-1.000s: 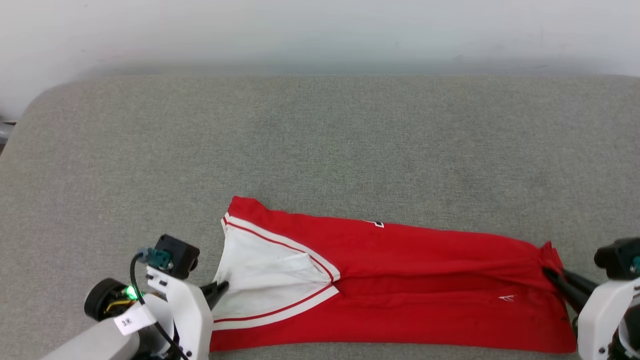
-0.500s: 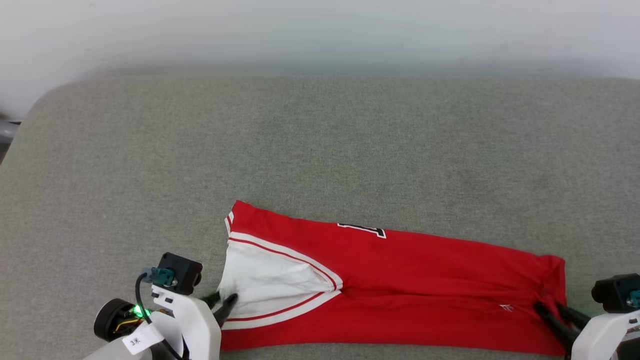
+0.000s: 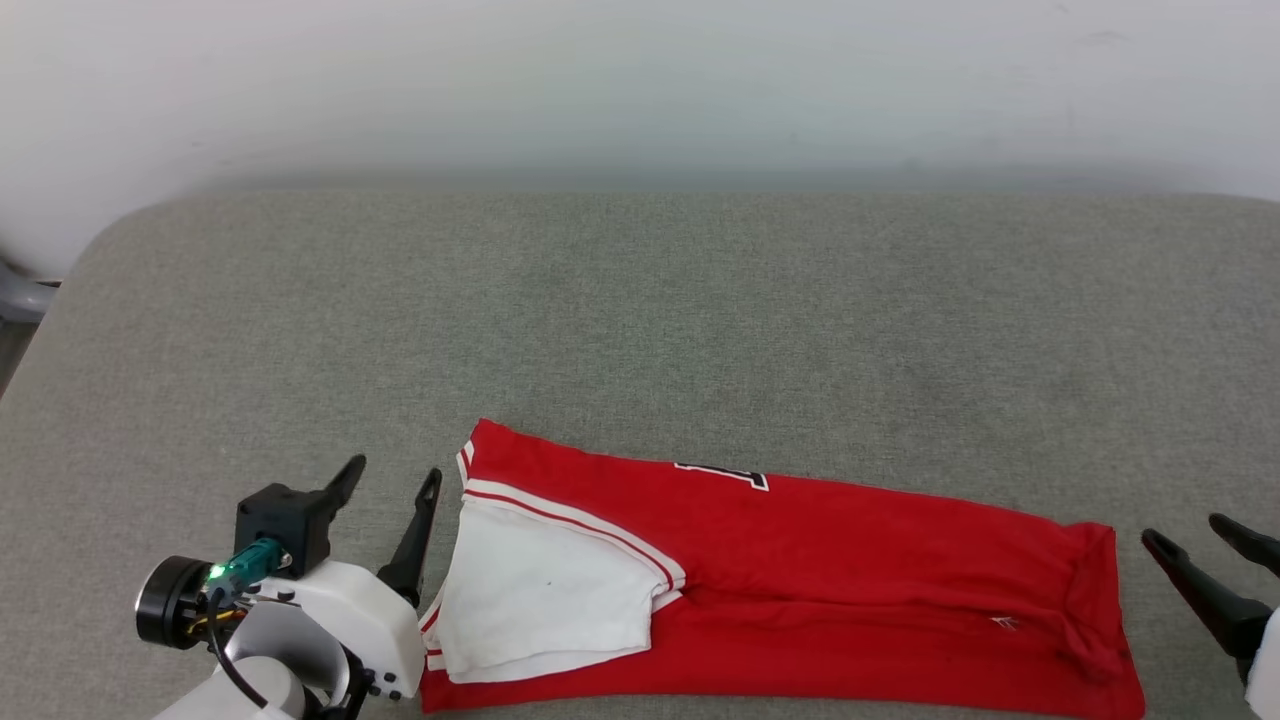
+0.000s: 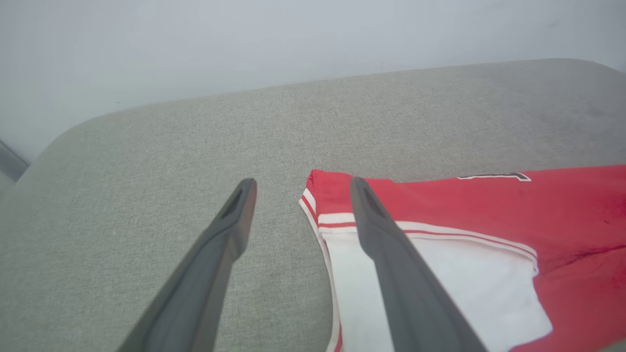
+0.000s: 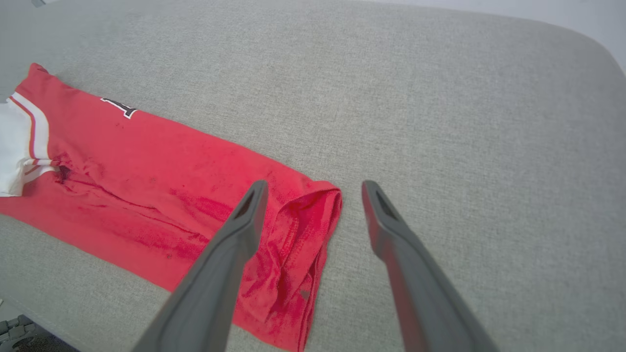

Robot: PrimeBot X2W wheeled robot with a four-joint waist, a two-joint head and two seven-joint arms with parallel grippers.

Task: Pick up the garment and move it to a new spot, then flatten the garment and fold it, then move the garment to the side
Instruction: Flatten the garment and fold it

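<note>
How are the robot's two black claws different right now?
The dark-fingered left gripper is beside the white-sleeve end of the folded red jersey T-shirt; the right gripper is beside its crumpled red hem. Left's fingers point nearly straight up the head view; right's slant left. Both are open, holding nothing.

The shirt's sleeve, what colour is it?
The sleeve is white, edged with red-and-white striped trim; it shows best in the left wrist view.

Grey fabric surface (image 3: 640, 300) (rounded corners), pale wall (image 3: 640, 80) behind
</note>
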